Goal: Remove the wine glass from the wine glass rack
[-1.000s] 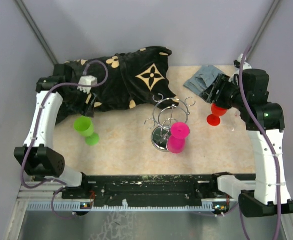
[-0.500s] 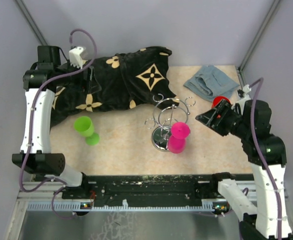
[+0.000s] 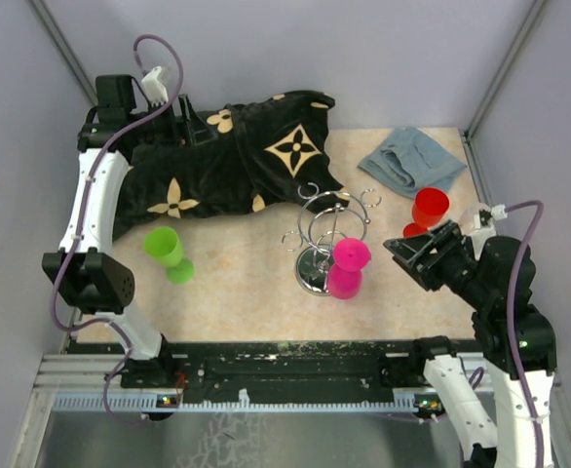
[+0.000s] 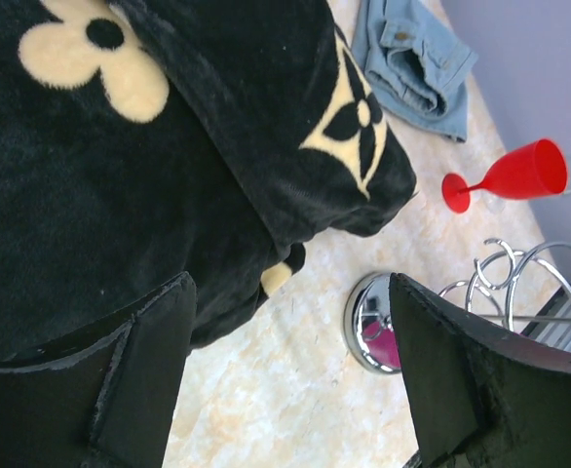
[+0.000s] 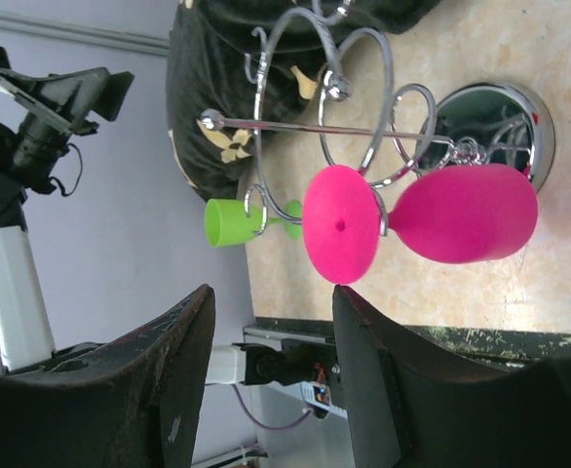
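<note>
Pink wine glass (image 5: 417, 226) lies dead ahead of the right claw (image 5: 271, 322), whose fingers are half open and hold nothing. In the top view the claw sits at the glass's 3 o'clock, near but apart. The glass hangs bowl-down from a loop at 4 o'clock on the wine glass rack (image 5: 295, 125). It looks like light, stiff, slick plastic. I would pinch the bowl close to the stem, then slide the foot out of its loop. The left claw (image 4: 285, 322), agape and also empty, hovers over the black flowered blanket (image 4: 120, 146) at 10 o'clock.
</note>
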`<state>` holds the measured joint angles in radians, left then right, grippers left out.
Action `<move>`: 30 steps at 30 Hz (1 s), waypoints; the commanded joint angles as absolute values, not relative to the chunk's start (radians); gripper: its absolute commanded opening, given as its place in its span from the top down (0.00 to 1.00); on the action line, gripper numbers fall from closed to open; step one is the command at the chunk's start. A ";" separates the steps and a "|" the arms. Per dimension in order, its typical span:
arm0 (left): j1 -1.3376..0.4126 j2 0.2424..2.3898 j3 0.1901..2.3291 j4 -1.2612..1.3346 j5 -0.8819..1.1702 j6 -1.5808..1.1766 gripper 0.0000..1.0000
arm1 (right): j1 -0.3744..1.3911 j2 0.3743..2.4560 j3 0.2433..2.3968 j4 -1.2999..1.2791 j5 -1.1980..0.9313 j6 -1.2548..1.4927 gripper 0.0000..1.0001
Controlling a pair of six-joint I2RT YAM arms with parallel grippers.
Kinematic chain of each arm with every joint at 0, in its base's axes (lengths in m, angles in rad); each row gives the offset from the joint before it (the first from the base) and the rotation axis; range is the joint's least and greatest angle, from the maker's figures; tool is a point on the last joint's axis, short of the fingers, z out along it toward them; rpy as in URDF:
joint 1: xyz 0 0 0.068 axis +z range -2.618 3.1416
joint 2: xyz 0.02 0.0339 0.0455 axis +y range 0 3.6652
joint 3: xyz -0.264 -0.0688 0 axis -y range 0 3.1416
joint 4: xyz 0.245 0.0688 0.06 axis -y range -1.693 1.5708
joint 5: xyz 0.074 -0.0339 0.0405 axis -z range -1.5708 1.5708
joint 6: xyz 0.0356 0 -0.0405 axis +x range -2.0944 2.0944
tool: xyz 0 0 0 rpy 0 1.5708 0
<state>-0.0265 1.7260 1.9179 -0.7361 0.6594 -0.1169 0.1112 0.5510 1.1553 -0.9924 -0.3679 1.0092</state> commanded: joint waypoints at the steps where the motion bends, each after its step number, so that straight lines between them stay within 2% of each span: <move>1: -0.030 1.740 1.954 -0.626 0.704 -0.206 0.15 | 0.121 0.507 1.072 -0.919 -0.362 1.092 0.49; 8: -0.032 1.734 1.953 -0.641 0.705 -0.180 0.14 | 0.121 0.586 1.025 -0.789 -0.393 1.090 0.49; 22: -0.040 1.756 1.947 -0.649 0.715 -0.175 0.14 | 0.121 0.494 0.947 -0.874 -0.391 1.139 0.52; 30: -0.051 1.770 1.956 -0.654 0.716 -0.166 0.13 | 0.121 0.628 1.017 -0.807 -0.416 1.081 0.52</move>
<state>-0.0433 1.7565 1.9205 -0.6647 0.6994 -0.1806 0.1112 0.5724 0.9504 -0.8715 -0.3950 1.1172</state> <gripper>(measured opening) 0.864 0.479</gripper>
